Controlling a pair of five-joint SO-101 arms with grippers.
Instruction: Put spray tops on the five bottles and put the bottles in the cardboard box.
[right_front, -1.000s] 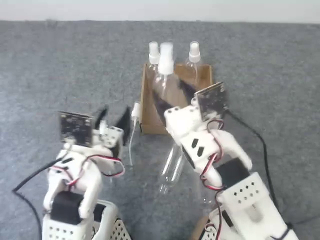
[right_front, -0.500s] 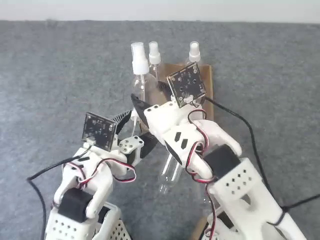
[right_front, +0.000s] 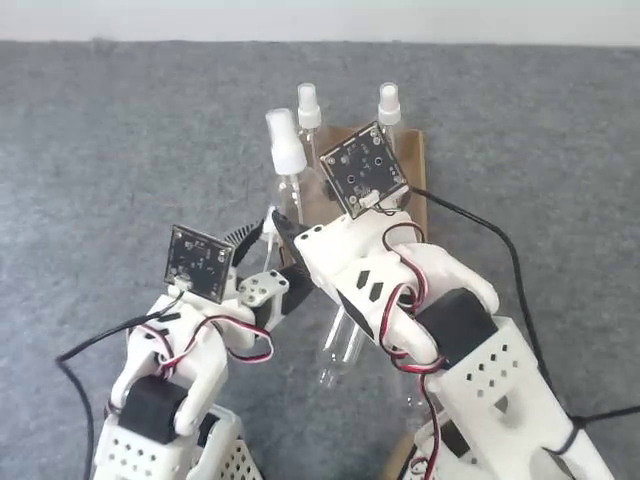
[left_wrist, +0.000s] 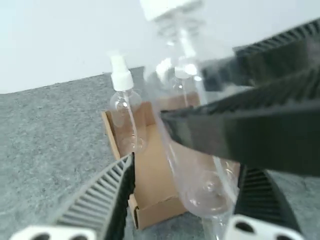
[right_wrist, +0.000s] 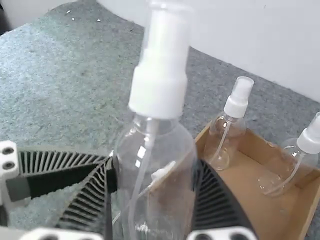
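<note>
High view: two capped bottles (right_front: 309, 110) are seen standing in the cardboard box (right_front: 416, 175). A third capped bottle (right_front: 288, 185) is pinched upright by the right end effector (right_wrist: 150, 195) at the box's 10 o'clock corner, not yet boxed. The left end effector (left_wrist: 182, 200) is spread beside it. An uncapped bottle (right_front: 340, 345) lies on the surface at the box's 6 o'clock.

The held bottle (right_wrist: 152, 165) had its base cut off just below the right gripper's (right_wrist: 152, 192) clamped fingers (right_wrist: 215, 200). Its spray top (left_wrist: 162, 7) was clipped and blurred above them in the left wrist view. The lying bottle (right_front: 338, 350) had its base end hidden under the right arm (right_front: 400, 290), behind those fingers.
</note>
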